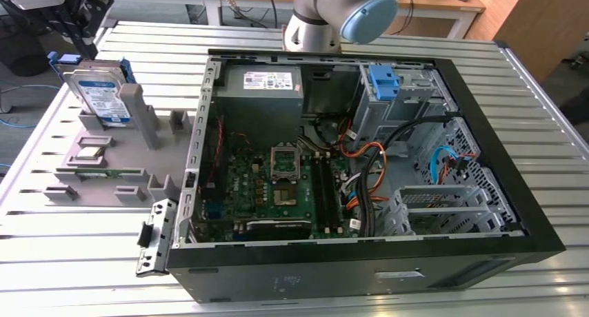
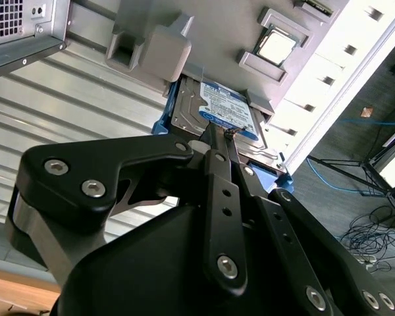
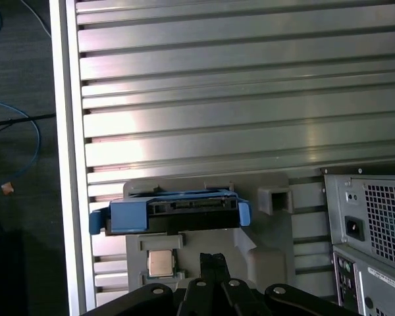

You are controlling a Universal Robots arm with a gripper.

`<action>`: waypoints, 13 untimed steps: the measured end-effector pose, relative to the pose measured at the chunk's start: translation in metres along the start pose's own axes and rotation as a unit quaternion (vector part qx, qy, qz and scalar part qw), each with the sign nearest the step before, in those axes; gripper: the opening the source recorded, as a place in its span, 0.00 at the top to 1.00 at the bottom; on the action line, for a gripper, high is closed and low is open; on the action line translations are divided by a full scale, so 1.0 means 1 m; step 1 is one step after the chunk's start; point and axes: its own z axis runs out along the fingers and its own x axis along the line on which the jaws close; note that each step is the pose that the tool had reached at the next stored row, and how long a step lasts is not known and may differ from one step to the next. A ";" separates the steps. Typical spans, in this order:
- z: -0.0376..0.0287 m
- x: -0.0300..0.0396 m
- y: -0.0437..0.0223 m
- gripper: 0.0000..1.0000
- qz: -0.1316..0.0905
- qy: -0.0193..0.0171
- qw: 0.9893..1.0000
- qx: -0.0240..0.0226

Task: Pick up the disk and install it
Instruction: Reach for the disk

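Disk [image 2: 214, 108] stands on edge in grey holder [image 2: 164, 49], just ahead of my jaws, label face toward them. Jaws together, gripping nothing.

Bare-metal disk [image 1: 101, 96], blue plastic bracket [image 3: 128, 215]

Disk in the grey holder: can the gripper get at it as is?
Probably yes. The disk stands upright in the grey holder with its top edge bare. The gripper points toward it with nothing between, but its jaws are shut, so they would have to open first.
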 end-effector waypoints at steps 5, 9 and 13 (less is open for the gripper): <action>0.0000 0.0001 0.0000 0.89 0.000 0.000 1.000 0.000; 0.0001 0.0019 -0.0002 0.89 0.000 0.000 1.000 0.000; 0.0000 0.0024 -0.0003 0.89 0.000 0.000 1.000 0.000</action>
